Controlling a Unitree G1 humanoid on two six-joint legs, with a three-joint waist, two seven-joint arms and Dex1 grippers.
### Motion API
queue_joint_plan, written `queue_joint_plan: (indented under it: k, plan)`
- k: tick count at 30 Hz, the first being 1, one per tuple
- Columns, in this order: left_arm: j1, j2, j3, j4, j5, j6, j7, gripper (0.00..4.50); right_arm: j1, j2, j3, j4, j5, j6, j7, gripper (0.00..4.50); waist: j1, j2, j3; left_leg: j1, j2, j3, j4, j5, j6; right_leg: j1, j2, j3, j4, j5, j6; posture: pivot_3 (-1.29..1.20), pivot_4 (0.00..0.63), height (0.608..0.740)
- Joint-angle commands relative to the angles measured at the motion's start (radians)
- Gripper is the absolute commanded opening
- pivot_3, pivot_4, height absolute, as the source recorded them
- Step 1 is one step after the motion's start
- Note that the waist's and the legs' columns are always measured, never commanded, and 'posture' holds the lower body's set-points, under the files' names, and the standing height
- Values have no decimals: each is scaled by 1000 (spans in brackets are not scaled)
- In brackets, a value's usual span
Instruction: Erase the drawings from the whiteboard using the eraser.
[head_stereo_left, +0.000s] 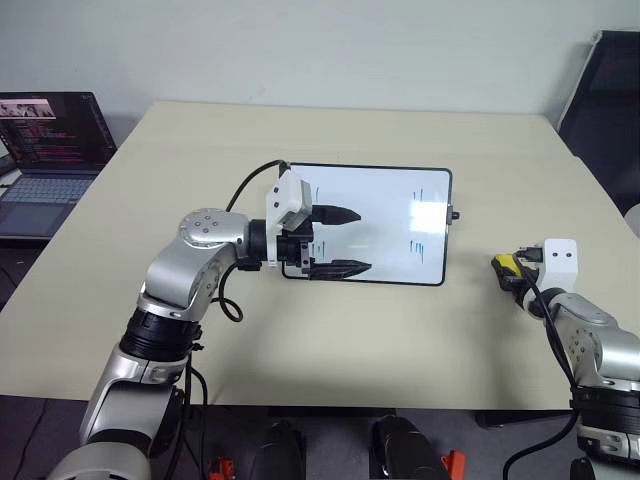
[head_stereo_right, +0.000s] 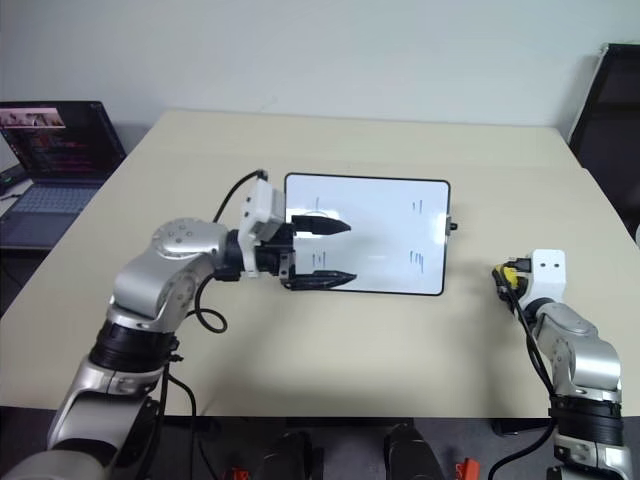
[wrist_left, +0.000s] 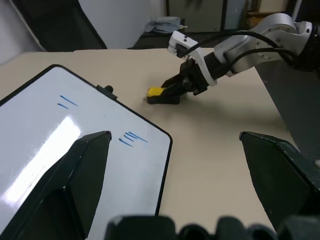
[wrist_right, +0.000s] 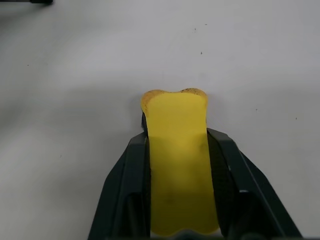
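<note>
The right gripper (wrist_right: 180, 150) is clamped on the eraser (wrist_right: 177, 150), on the table right of the board (head_stereo_left: 380, 195). The left gripper (head_stereo_left: 338, 241) hovers open over the board. Lift straight up, then carry flat to the marks (head_stereo_left: 420, 243)

Left end effector (head_stereo_left: 340, 241) fingers spread, pointing sideways; right end effector (wrist_right: 176, 150) clamped, arm low, apparently forward.

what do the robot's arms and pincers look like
Both arms are rounded silver-grey metal segments joined by black rings, with black cables looping outside them. Each wrist carries a white boxy camera housing. The left pincer has two tapered, pointed black fingers; the right pincer has the same black fingers, broad near the base.
</note>
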Motion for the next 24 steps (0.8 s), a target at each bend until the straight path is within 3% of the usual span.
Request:
queue_joint_plan:
  k: [1, 10, 15, 20, 24]
  plan:
    - [7, -13, 57, -47, -29, 35, 63, 4500, -13, -3, -13, -27, -1, -11, 3, 1184, 0, 0, 0, 0, 0, 0, 0, 0, 0, 0, 0, 0, 0, 0, 0, 0, 150, 740]
    - [105, -34, 125, -113, 29, 69, 322, 4500, 136, 31, 16, -402, 7, -5, -16, 1183, 1, 1, 0, 0, 0, 0, 0, 0, 0, 0, 0, 0, 0, 0, 0, 0, 150, 740]
    - [123, -37, 123, -105, 31, 47, 332, 4500, 98, 90, 92, -577, 53, 107, -34, 1183, -1, 1, 0, 2, 0, 0, 1, 0, 0, 1, 0, 0, 2, 0, 0, 0, 150, 740]
    - [103, -32, 112, -52, 38, 11, 293, 4500, -81, 82, 219, -524, -19, 110, -44, 1183, -1, 1, 0, 2, 0, 0, 2, 0, 0, 1, 0, 0, 1, -1, -5, 0, 150, 740]
    - [76, -37, 93, -11, 43, -20, 246, 4500, -238, 95, 294, -333, -104, 35, -53, 1183, 1, 1, 0, 1, 0, 0, 3, 0, 0, 1, 0, 0, 1, -1, -4, 0, 150, 740]
